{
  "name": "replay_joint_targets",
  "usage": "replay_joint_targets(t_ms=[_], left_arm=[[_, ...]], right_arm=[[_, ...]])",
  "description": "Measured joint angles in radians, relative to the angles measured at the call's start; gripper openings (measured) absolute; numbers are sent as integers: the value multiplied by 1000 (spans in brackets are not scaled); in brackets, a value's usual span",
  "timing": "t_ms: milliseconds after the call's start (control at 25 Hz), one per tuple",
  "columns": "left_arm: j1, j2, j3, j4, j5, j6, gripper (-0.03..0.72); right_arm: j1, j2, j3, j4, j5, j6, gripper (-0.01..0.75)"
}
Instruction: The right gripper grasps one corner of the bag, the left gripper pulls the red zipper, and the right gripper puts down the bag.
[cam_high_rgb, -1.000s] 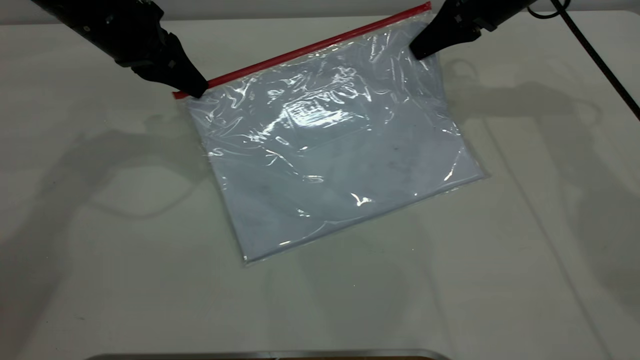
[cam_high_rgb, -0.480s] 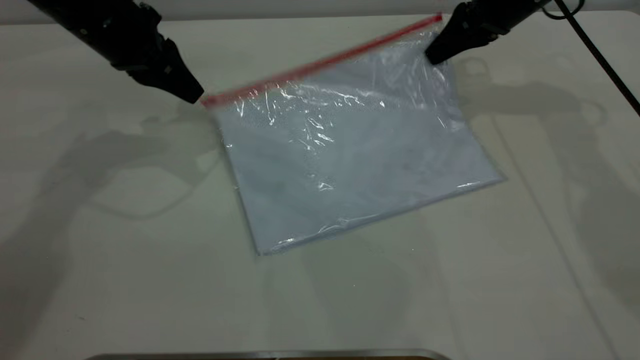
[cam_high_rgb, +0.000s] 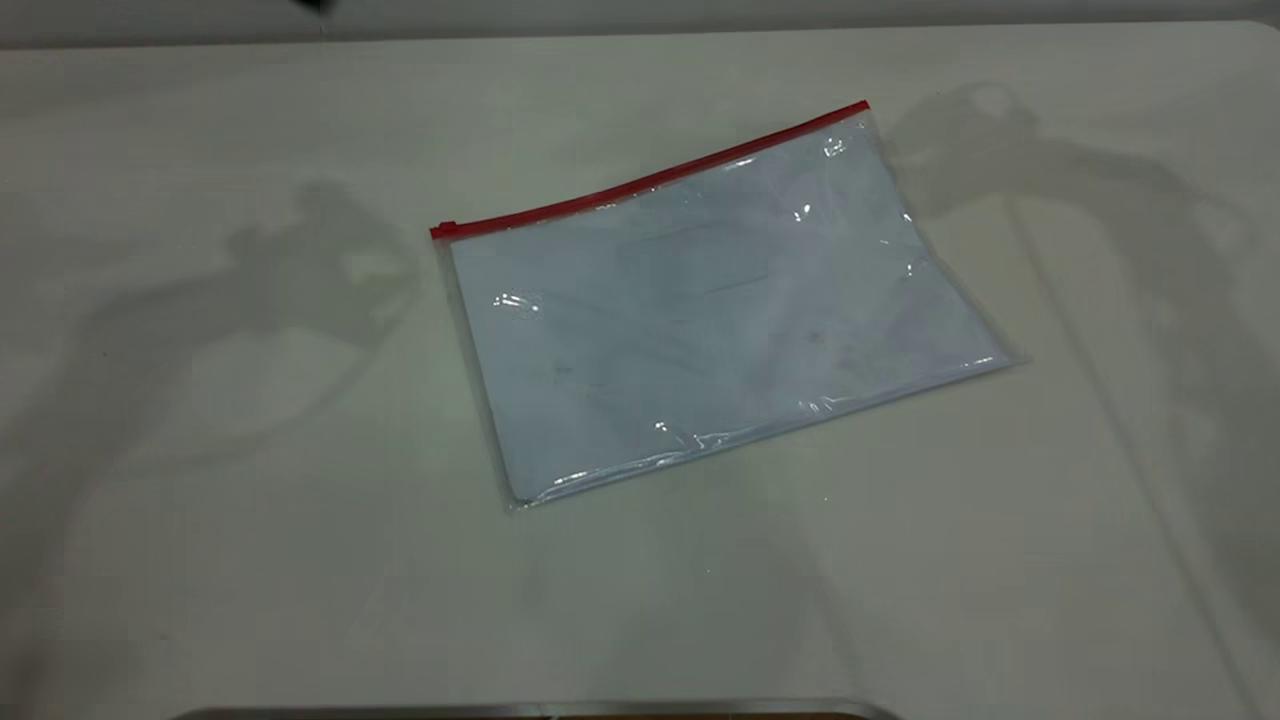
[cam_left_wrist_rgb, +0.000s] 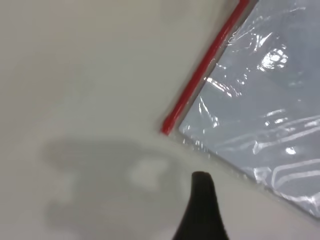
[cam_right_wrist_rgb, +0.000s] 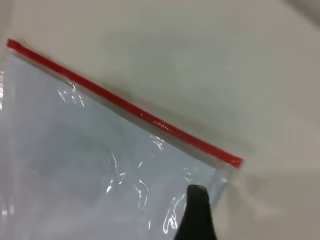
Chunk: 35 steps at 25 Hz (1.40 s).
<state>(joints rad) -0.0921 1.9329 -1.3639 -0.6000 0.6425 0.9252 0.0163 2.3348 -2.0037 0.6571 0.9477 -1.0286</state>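
The bag (cam_high_rgb: 720, 320), a clear pouch with white paper inside, lies flat on the table, held by nothing. The red zipper (cam_high_rgb: 650, 180) runs along its far edge, with the slider tab (cam_high_rgb: 443, 228) at the left end. The corner (cam_high_rgb: 860, 115) at the strip's right end rests on the table. Both arms are out of the exterior view, except for a bit of the left one at the top edge. In the left wrist view the left gripper (cam_left_wrist_rgb: 202, 182) shows as one black tip above bare table, beside the zipper's end (cam_left_wrist_rgb: 167, 127). In the right wrist view the right gripper (cam_right_wrist_rgb: 196, 195) hovers over the bag near the corner (cam_right_wrist_rgb: 225, 167).
The white table (cam_high_rgb: 200, 500) lies all around the bag. A metal rim (cam_high_rgb: 540, 710) runs along the near edge of the exterior view. The arms' shadows fall on the table left and right of the bag.
Both grippers have left the bag and moved up out of the exterior view. The bag's raised far edge has dropped, and the bag now lies flat, shifted slightly right.
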Motion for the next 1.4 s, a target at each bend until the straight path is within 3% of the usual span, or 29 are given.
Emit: replay_joint_targets(t_ms=[360, 720, 880, 1400], left_arm=[[0, -498, 1, 433, 281, -525, 607], [0, -911, 2, 514, 443, -653, 566], [0, -1049, 2, 514, 523, -681, 565], [0, -1357, 125, 516, 526, -738, 565]], right_arm=[[-3, -420, -34, -109, 277, 289, 569], [-4, -761, -8, -160, 287, 503, 561], [-4, -938, 113, -167, 287, 518, 561], [-4, -1568, 662, -110, 287, 533, 561]])
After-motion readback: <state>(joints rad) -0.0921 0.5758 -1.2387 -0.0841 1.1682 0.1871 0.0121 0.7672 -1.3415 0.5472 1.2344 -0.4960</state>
